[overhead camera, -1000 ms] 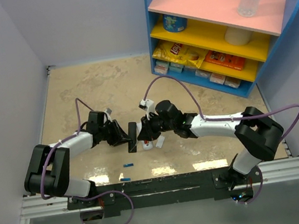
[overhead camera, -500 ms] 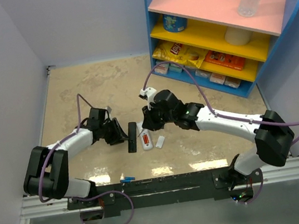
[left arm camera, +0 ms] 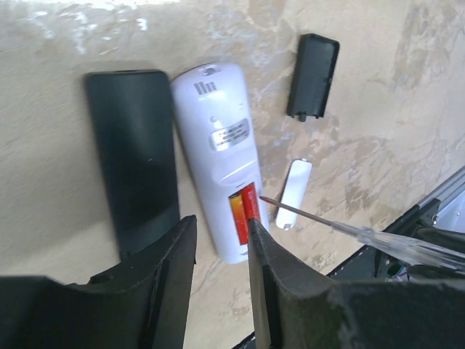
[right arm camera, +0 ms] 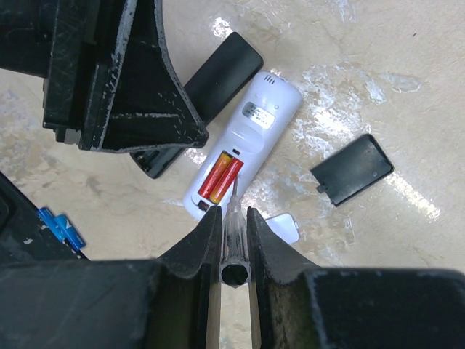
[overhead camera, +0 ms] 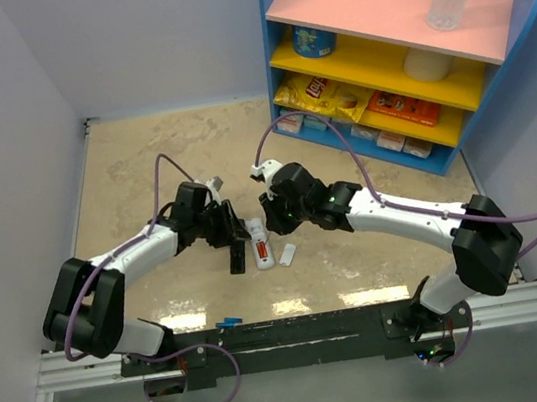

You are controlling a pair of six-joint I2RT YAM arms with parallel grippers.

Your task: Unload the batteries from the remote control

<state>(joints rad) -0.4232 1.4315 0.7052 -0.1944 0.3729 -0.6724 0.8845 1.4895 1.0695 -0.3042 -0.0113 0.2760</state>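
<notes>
A white remote lies back up on the table with its compartment open. Two orange-red batteries sit side by side in it, and they also show in the right wrist view. My right gripper is shut on a clear screwdriver whose tip is at the edge of the batteries. My left gripper is open and empty, just above the remote's battery end. In the top view the two grippers flank the white remote.
A black remote lies beside the white one. A black cover and a white cover lie apart on the table. Blue batteries rest at the near edge by the rail. A shelf unit stands at the back right.
My left gripper rose from beside the black remote and moved right, up to the white remote. My right gripper shifted slightly. A blue battery moved toward the near rail.
</notes>
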